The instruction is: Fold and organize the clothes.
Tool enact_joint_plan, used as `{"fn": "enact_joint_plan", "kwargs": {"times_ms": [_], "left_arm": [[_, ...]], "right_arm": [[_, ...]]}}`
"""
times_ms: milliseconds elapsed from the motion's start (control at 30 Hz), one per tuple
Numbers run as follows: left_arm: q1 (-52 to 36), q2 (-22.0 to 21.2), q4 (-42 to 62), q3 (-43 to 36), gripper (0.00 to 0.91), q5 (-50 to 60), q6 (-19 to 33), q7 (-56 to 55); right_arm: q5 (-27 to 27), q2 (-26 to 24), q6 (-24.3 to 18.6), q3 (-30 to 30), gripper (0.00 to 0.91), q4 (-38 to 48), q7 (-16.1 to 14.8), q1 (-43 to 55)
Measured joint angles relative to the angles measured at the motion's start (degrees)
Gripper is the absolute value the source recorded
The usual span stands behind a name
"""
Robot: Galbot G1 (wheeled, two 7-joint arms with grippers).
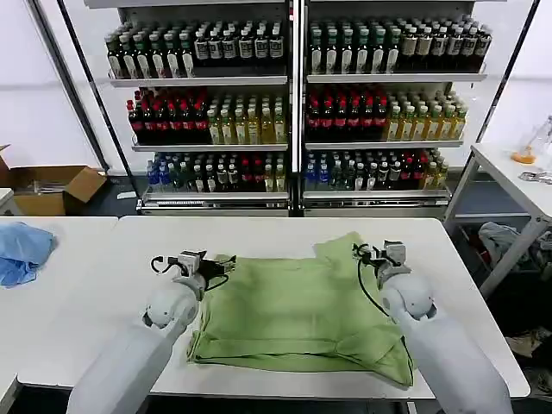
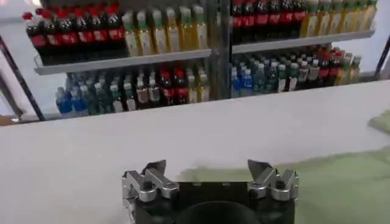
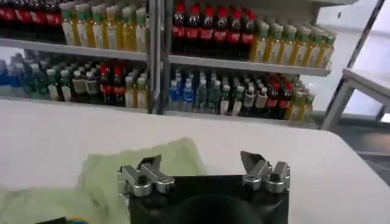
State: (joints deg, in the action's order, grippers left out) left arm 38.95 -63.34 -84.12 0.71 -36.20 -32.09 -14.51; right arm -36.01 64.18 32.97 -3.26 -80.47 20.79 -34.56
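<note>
The light green polo shirt (image 1: 297, 315) lies partly folded at the white table's (image 1: 259, 237) centre. The left gripper (image 2: 207, 173) hovers at the shirt's ten o'clock corner, fingers spread wide, holding nothing. The right gripper (image 3: 204, 167) hovers at two o'clock over a sleeve, likewise wide open and empty.

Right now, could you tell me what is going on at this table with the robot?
The robot is working on a light green shirt lying partly folded on the white table. Its left gripper hovers at the shirt's left edge, and its right gripper at the shirt's far right corner. Both grippers are open and hold nothing. A light blue cloth lies on the neighbouring table to the left.
</note>
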Motion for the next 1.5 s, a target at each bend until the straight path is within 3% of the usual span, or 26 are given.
{"fn": "enact_joint_plan", "kwargs": {"times_ms": [200,233,267,300,333,367,400,433,467,1033,1500], "left_arm": [[-2.4,-0.6,4.4,-1.7,0.907,0.0,-0.5,-0.3],[-2.6,-0.6,4.8,-1.9,0.846,-0.1,-0.6,-0.3],[-2.7,-0.6,5.2,-2.1,0.363,-0.2,-0.6,-0.3],[-2.8,-0.6,5.5,-2.2,0.191,-0.4,-0.7,-0.2],[-2.9,-0.5,5.7,-2.4,0.050,-0.7,-0.7,-0.2],[-3.0,-0.5,5.9,-2.5,0.040,-1.0,-0.7,-0.1],[-3.0,-0.4,6.1,-2.6,0.020,-1.2,-0.7,0.0],[-3.1,-0.3,6.1,-2.7,0.020,-1.5,-0.7,0.1],[-3.1,-0.2,6.2,-2.9,0.020,-1.8,-0.7,0.3],[-2.5,0.9,5.3,-3.0,0.020,-5.7,-0.7,3.0],[-0.2,3.1,1.0,0.2,0.020,-9.1,0.0,3.3]], "right_arm": [[0.2,2.6,0.0,1.6,0.907,7.6,-0.6,4.3],[0.4,3.0,0.0,1.8,0.907,8.7,-0.8,4.9],[0.5,3.4,0.0,2.0,0.907,10.0,-1.0,5.5],[0.6,3.8,0.0,2.2,0.877,11.0,-1.1,6.0],[0.7,4.1,0.0,2.4,0.665,12.0,-1.3,6.4],[0.7,4.3,0.0,2.6,0.474,13.0,-1.5,6.8],[0.7,4.7,0.1,2.8,0.121,14.0,-1.8,7.2],[0.8,5.0,0.0,3.0,0.030,14.9,-2.0,7.5],[0.8,5.2,0.0,3.1,0.000,15.6,-2.2,7.8],[0.2,6.5,-0.6,3.4,0.000,20.1,-4.2,9.0],[-0.8,3.3,-1.9,1.9,0.000,11.3,-4.1,4.9]]}}
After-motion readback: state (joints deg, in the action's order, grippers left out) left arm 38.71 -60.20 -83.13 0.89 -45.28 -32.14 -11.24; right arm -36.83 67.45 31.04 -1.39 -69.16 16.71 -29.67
